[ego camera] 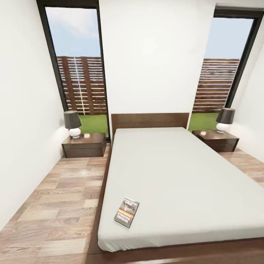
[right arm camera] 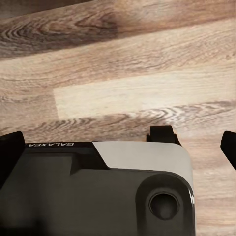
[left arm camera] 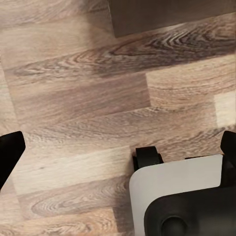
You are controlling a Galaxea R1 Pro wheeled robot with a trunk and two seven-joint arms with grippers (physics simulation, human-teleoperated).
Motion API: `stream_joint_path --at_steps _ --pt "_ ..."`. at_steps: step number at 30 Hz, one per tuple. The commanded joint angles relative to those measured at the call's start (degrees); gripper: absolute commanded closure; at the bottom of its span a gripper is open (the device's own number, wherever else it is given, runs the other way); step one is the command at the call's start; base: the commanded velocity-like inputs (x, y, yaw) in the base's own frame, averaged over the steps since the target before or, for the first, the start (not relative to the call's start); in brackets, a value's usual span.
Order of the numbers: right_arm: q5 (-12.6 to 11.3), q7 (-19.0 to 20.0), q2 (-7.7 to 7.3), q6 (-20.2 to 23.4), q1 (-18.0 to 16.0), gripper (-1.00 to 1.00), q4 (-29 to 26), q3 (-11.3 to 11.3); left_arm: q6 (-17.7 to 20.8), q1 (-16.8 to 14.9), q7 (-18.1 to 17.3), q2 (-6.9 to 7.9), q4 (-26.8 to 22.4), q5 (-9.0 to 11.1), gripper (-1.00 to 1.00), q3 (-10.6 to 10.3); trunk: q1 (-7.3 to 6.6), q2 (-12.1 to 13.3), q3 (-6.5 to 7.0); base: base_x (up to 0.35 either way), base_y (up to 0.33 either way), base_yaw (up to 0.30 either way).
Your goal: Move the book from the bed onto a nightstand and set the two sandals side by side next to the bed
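I am facing the bed (ego camera: pixel 183 176) from its foot, and the book (ego camera: pixel 127 212) is lying flat on the pale grey mattress toward seven o'clock in my head view, near the foot edge and the left side, its orange band and white lettering facing up. I judge it light, thin and fairly stiff as a slab but bendy at the pages — a paperback that will be sitting flush on a soft surface, leaving little for a finger to get under. Pinching across one long edge, or pressing it toward the mattress edge so a side overhangs, looks like the surest hold; the glossy cover may slip if I am squeezing only a corner.

The left nightstand (ego camera: pixel 85 145) is standing at ten o'clock with its lamp (ego camera: pixel 73 124); the right nightstand (ego camera: pixel 216 140) at two o'clock — both tops look free beside the lamps.

My head camera is giving me the room, the windows and the book. My wrist cameras are looking down at the wood-plank floor (left arm camera: pixel 83 93) and my own base (right arm camera: pixel 98 191). In them my left gripper (left arm camera: pixel 118 152) and right gripper (right arm camera: pixel 118 150) are showing dark fingertips at opposite frame edges, so both jaws are standing spread wide with nothing between them.
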Motion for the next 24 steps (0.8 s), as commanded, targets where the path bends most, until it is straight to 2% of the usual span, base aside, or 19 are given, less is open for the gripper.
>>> stream_joint_path --at_steps 1,14,24 --pt "0.01 0.17 -0.01 -0.29 -0.07 -1.00 0.17 -0.45 0.09 -0.03 -0.15 0.03 -0.04 0.60 -1.00 -0.44 0.01 -0.04 -0.06 0.062 0.000 0.009" --pt "0.00 0.17 -0.01 -0.29 -0.08 -1.00 0.24 -0.45 0.10 -0.03 -0.15 0.03 -0.05 0.65 -1.00 -0.39 0.01 -0.04 -0.31 0.101 -0.019 0.044" --pt "0.04 0.17 -0.01 -0.29 -0.06 -1.00 0.26 -0.45 0.15 -0.03 -0.15 0.03 -0.04 0.66 -1.00 -0.39 0.01 -0.04 -0.74 0.031 -0.003 0.192"
